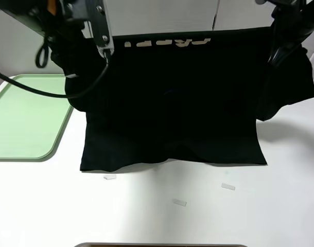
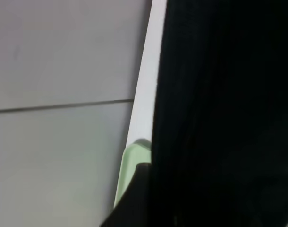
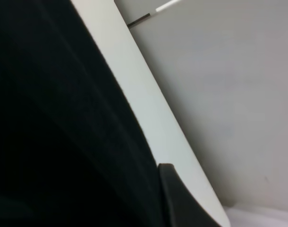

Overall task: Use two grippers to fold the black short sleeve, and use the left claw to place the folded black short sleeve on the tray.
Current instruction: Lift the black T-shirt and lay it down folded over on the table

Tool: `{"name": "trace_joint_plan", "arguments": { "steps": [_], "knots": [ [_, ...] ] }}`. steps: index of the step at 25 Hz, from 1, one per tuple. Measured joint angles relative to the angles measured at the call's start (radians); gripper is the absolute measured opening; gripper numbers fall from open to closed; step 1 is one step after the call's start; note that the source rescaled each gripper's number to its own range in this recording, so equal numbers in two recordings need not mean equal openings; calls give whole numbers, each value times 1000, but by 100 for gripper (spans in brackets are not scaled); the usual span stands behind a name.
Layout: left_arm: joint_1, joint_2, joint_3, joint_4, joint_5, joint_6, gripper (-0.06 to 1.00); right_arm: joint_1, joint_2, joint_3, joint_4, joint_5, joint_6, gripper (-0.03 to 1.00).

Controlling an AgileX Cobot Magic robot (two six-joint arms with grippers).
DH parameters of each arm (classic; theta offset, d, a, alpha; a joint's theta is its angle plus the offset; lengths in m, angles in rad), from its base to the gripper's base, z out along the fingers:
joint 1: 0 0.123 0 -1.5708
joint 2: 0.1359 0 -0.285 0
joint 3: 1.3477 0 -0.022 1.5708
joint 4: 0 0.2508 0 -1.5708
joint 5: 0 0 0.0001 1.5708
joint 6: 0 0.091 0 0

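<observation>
I have the black short sleeve (image 1: 172, 103) pinched at its top edge on both sides. One finger of the left gripper (image 2: 143, 189) shows against the cloth and the rest is buried in it. The right gripper (image 3: 170, 189) looks the same, one dark finger pressed to the fabric. Both are closed on the shirt. Between the two tools the top edge runs taut and level, with the whitish lettering (image 1: 167, 42) right along it. A sleeve bunches and droops beside each gripper. From the grippers the cloth slopes down and away to the white table (image 1: 157, 221), where the hem lies flat. The tray (image 1: 23, 118) sits below the left gripper, on its outer side, with a strip of white table between it and the shirt's lower edge. A few small tape scraps (image 1: 110, 177) lie on the table just past the hem.
</observation>
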Motion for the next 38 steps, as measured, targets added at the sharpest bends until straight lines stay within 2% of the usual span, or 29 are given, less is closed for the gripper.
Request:
{"name": "trace_joint_plan", "arguments": {
  "steps": [5, 10, 17, 23, 27, 31, 34, 38],
  "knots": [
    [26, 76, -4, 43, -71, -90, 0, 0, 34, 0, -36, -61, -3, 0],
    [41, 110, -5, 47, -143, -111, 0, -22, 54, 0, -39, -87, -3, 0],
    [86, 165, -5, 49, -287, -113, 0, -69, 105, 0, -32, -185, -3, 0],
    [92, 219, -5, 55, -316, -166, 0, -69, 143, 0, -27, -184, -3, 0],
    [84, 225, -5, 55, -309, -236, 0, -69, 143, 0, 12, -100, -3, 0],
    [37, 225, -5, 35, -214, -247, 0, -69, 143, 0, 74, 41, -3, 0],
    [13, 225, 2, -33, -152, -248, 0, -69, 143, 0, 116, 154, -3, 0],
    [7, 225, 14, -154, -67, -236, 0, -69, 143, 0, 175, 255, -4, 0]
  ]
}}
